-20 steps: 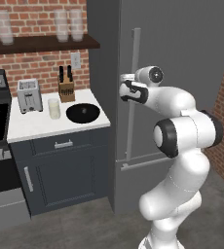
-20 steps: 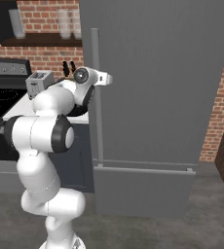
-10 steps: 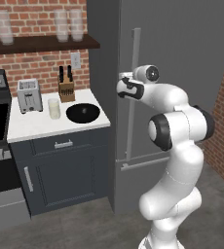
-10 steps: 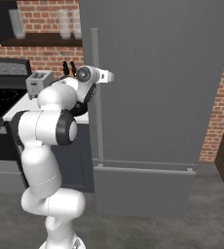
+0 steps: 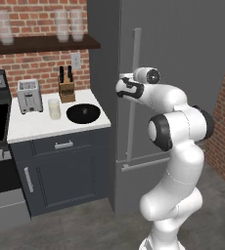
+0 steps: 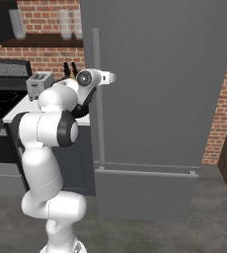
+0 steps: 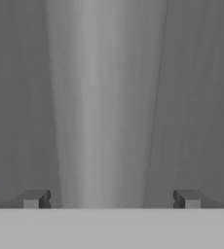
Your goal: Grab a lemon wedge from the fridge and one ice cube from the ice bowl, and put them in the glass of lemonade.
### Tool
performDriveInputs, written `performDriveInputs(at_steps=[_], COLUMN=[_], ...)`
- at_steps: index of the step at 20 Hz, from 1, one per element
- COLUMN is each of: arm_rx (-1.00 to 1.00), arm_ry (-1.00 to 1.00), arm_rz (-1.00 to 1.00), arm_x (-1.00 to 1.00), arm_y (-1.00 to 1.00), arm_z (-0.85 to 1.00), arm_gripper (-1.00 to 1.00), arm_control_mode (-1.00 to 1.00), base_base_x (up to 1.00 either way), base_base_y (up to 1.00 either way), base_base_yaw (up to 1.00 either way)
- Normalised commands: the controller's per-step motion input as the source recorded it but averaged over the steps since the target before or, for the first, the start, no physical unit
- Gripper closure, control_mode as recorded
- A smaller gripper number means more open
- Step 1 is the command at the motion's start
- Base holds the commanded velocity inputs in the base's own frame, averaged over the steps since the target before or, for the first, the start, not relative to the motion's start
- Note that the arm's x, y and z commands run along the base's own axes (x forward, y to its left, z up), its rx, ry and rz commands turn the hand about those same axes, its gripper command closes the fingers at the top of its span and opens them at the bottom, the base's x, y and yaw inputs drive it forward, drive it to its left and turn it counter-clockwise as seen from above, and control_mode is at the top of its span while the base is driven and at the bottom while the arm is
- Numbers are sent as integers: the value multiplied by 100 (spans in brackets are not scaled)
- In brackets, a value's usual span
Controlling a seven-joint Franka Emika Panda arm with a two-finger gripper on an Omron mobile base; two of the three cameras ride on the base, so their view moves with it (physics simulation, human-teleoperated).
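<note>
A: Which way does the fridge [image 5: 183,44] handle [image 5: 135,53] run?

B: Straight up and down. It is a long, thin, light grey bar on the big dark grey door, near the door's left edge. The door is shut.

A: Where are the fingers [image 7: 35,198]?

B: Right in front of the handle, partway up it. They are spread wide apart, one on each side of the bar, and they hold nothing. In the hand view the bar stands between them like a pale stripe.

A: And the other things?

B: The ice bowl [image 5: 83,113] is round, flat and black. It sits on the kitchen counter [image 5: 33,128] near the right edge, by the fridge. The glass of lemonade [image 5: 54,109] stands upright just left of it, small and pale. A toaster [image 5: 29,95] is at the back.
</note>
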Motion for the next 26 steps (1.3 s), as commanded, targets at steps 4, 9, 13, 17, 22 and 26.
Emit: performDriveInputs(at_steps=[4, 9, 13, 17, 22, 26], arm_rx=[0, 0, 0, 0, 0, 0], arm_ry=[0, -1, 0, 5, 1, 4], arm_rz=[0, 0, 0, 0, 0, 0], arm_x=[57, 46, 22, -4, -60, -91], arm_y=[0, 0, 0, -3, -15, -41], arm_z=[-20, -20, 0, 0, 0, 0], arm_gripper=[-100, 100, 100, 100, 100, 100], arm_control_mode=[-100, -100, -100, -100, -100, -100], base_base_x=[0, 0, 0, 0, 0, 0], base_base_y=[0, 0, 0, 0, 0, 0], base_base_yaw=[0, 0, 0, 0, 0, 0])
